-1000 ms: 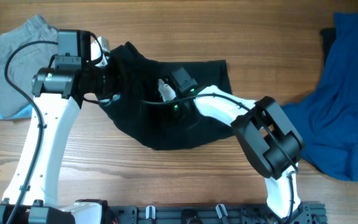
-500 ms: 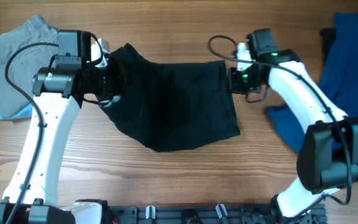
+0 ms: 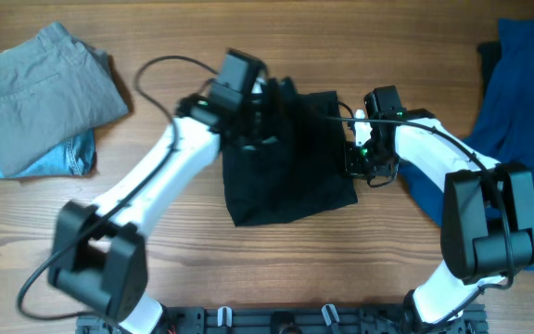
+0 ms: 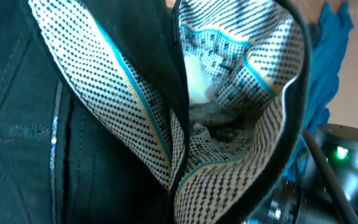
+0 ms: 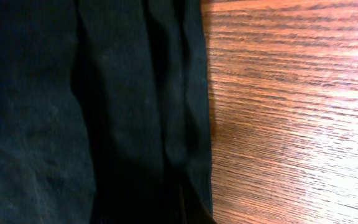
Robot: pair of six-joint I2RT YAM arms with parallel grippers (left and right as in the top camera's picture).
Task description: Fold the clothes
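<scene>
A black garment [image 3: 286, 186] lies in the middle of the wooden table, its left part doubled over toward the right. My left gripper [image 3: 269, 113] is at the garment's top edge and holds a lifted fold of it. The left wrist view shows the garment's inside [image 4: 135, 112], with dotted white lining and teal trim; the fingers are hidden. My right gripper [image 3: 353, 160] sits low at the garment's right edge. The right wrist view shows that black edge [image 5: 104, 112] beside bare wood [image 5: 291, 124]; its fingers are lost in the dark cloth.
A folded grey pair of trousers [image 3: 44, 83] lies on folded blue jeans [image 3: 74, 153] at the far left. A heap of blue cloth [image 3: 517, 121] covers the right side and shows in the left wrist view [image 4: 331, 43]. The right arm [image 4: 347, 155] is close by.
My left gripper has swung from the garment's left side to its top middle, carrying the left part over. My right gripper has moved out to the right edge from the garment's middle.
</scene>
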